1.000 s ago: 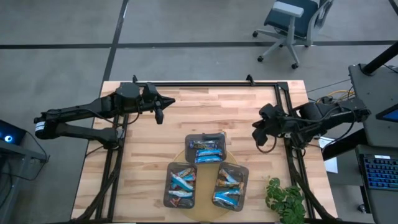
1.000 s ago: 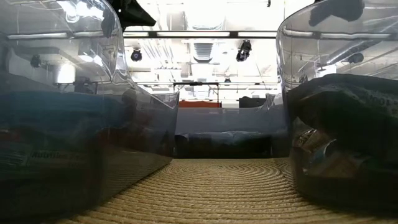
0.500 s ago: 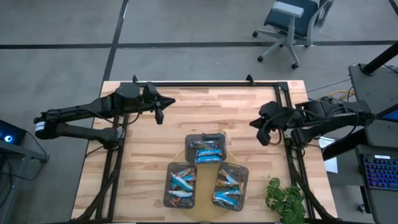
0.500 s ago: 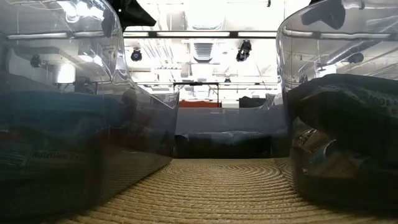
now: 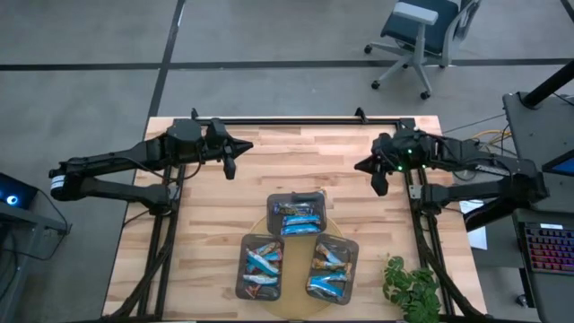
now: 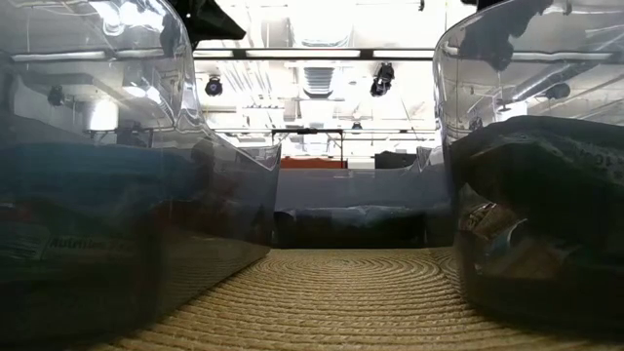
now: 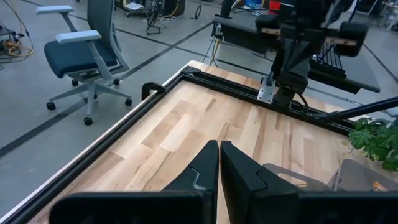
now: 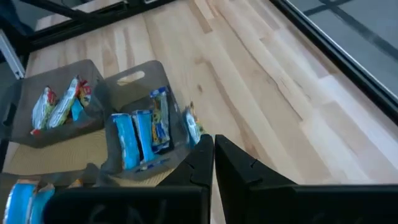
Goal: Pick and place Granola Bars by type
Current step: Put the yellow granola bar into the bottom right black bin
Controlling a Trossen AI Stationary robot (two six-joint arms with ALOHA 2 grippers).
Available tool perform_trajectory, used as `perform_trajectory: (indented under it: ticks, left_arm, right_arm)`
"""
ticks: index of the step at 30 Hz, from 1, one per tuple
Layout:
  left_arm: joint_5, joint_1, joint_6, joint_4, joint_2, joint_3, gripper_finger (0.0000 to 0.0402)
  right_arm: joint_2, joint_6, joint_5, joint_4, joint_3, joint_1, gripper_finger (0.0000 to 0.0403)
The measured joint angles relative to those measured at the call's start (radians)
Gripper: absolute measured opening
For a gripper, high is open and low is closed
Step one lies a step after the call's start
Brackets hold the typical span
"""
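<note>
- Grey floor surrounds the pale wooden surface [image 5: 296, 170], with a blue office chair [image 5: 420, 31] standing well beyond its far edge and a green plant [image 5: 408, 289] at its near right corner.
- Three dark grey trays [image 5: 259, 266] sit together on a round woven mat [image 6: 331, 292] near the front middle of the surface: one toward the back, two side by side in front.
- All the Granola Bars [image 5: 299, 218] visible but one, just behind the back tray, lie inside these trays; the back tray holds mainly blue ones, while the two front trays hold mixed blue, tan and silvery wrappers.
- Over the far left of the surface hovers the left tool [image 5: 230, 167], its fingers pressed together and holding nothing.
- Over the far right hovers the right tool [image 5: 379, 182], likewise closed and empty, well apart from the trays.
- Judging by their look, the bars are light and fairly stiff inside, but the shiny wrappers are likely slippery and crinkle easily.
- The best hold is probably across a bar's narrow width near its middle, fingers either side of the long edges, avoiding the loose crimped ends.
- Bars lying overlapped in the front trays may drag a neighbour along, so a top-lying bar seems the safer pick.
</note>
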Motion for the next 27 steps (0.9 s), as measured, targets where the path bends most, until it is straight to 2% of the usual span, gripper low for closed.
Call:
perform_trajectory:
  ticks: [8,12,23,27]
  left_arm:
    - [0.0,0.0,-0.006,0.0,0.0,0.0,0.0]
    - [-0.001,0.0,-0.007,-0.001,0.0,0.0,0.0]
    - [-0.003,0.0,-0.006,-0.001,0.0,0.0,0.0]
    - [0.086,0.0,0.03,-0.001,0.0,0.0,0.0]
  right_arm:
    - [0.002,-0.095,-0.117,0.149,-0.17,-0.058,0.0008]
    - [0.014,-0.019,-0.119,0.214,-0.232,-0.059,0.0008]
    - [0.015,0.009,-0.118,0.479,-0.336,-0.058,0.0009]
    - [0.015,0.008,-0.119,0.495,-0.34,-0.058,0.0009]
